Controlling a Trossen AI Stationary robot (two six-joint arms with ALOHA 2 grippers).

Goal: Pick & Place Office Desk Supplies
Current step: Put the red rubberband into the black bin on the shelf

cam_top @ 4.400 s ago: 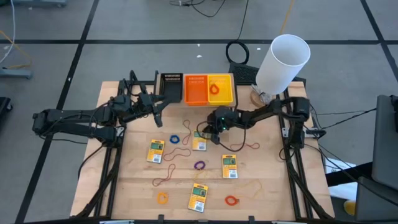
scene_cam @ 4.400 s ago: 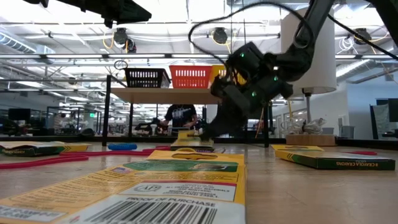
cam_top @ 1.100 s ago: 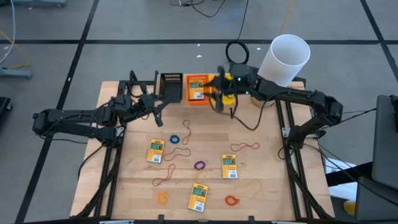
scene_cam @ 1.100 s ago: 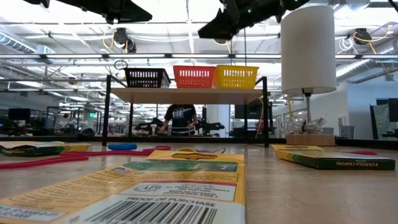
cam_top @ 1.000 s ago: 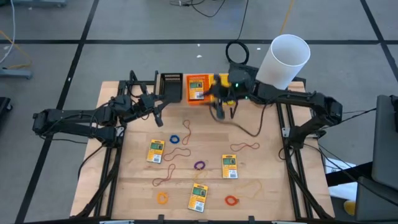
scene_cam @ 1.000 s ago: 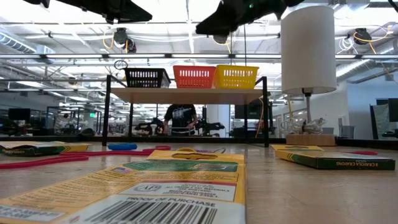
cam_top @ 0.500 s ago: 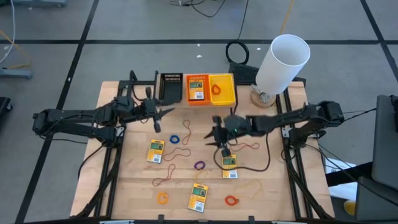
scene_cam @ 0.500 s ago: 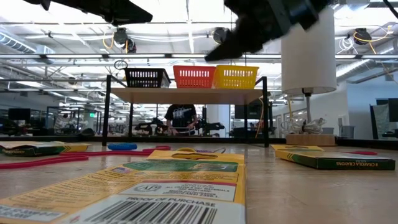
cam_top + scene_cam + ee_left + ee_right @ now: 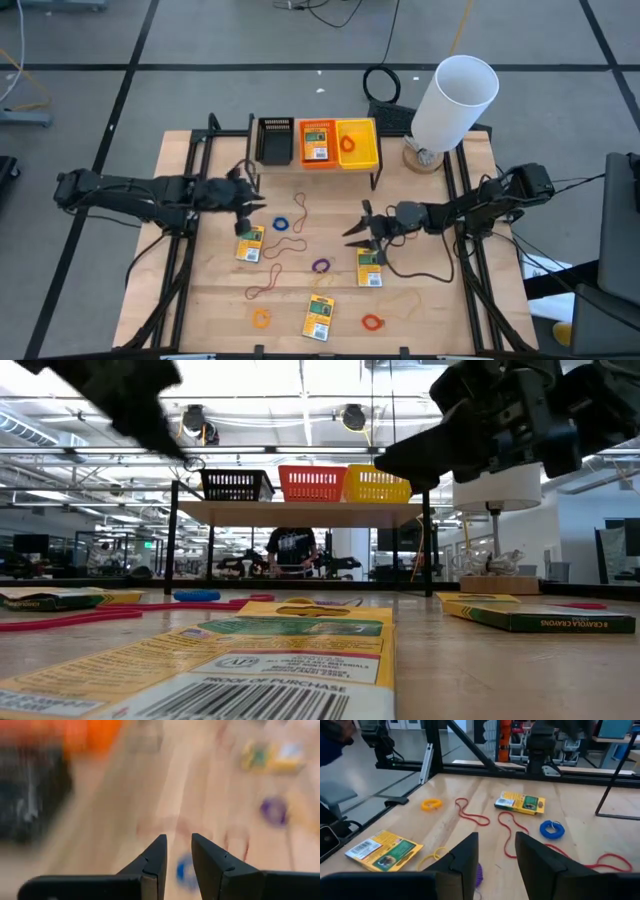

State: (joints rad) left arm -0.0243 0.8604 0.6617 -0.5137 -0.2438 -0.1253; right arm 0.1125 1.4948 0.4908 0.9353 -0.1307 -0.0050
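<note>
Three yellow packs lie flat on the wooden table: a left one [image 9: 251,243], a right one [image 9: 369,265] and a near one [image 9: 320,317]. Another pack [image 9: 317,140] lies in the orange bin [image 9: 303,152]. Loose bands lie around them: blue [image 9: 283,222], purple [image 9: 320,266], orange [image 9: 261,318] and red [image 9: 372,323]. My left gripper [image 9: 244,210] hangs open, tipped downward, just beyond the left pack. My right gripper [image 9: 358,229] is open and level, above the table by the right pack's far end. In its wrist view the purple band [image 9: 479,872] shows between its fingers.
Black [image 9: 275,140], orange and yellow [image 9: 355,143] bins stand on a raised shelf at the far edge; an orange band lies in the yellow one. A big white cylinder [image 9: 455,95] stands at the far right corner. Long red cords [image 9: 290,245] wind across the middle.
My right gripper has come away from the bins at the far edge, moving toward the table's middle near the right pack. My left gripper has tipped downward and sunk a little toward the left pack. One pack has moved from the table into the orange bin.
</note>
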